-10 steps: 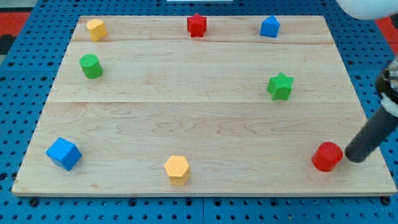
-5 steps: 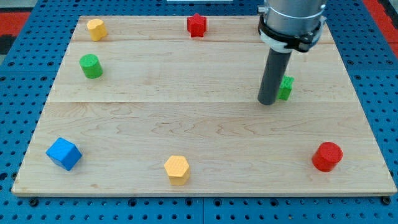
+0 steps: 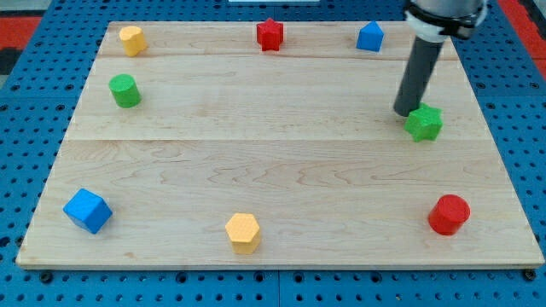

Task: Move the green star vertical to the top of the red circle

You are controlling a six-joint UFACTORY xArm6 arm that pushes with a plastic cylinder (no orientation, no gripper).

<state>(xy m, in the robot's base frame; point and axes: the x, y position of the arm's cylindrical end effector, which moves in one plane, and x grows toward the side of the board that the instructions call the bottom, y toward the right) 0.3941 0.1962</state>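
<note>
look first at how your tool sits against the green star (image 3: 424, 124). my tip (image 3: 404, 112) rests on the worktop (image 3: 256, 170) at the star's upper-left edge, touching it or just beside it; the frame cannot settle which. the tool is a plain rod, with nothing to open or close, so it holds nothing and can only shove.

the green star lies on the view's right side, about mid-height on the board. the red circle (image 3: 449, 214) sits well below it, near the view's bottom right corner, and a little further to the view's right than the star.

that small sideways offset is what the coming move turns on. the star lies down and to the right of my tip, so a push from here would likely carry it both rightward and toward the red circle. in my judgement you want mostly the rightward part: bring my tip round to the star's left face and nudge it until it stands straight above the circle. the star's points may make it spin off a glancing contact.
</note>
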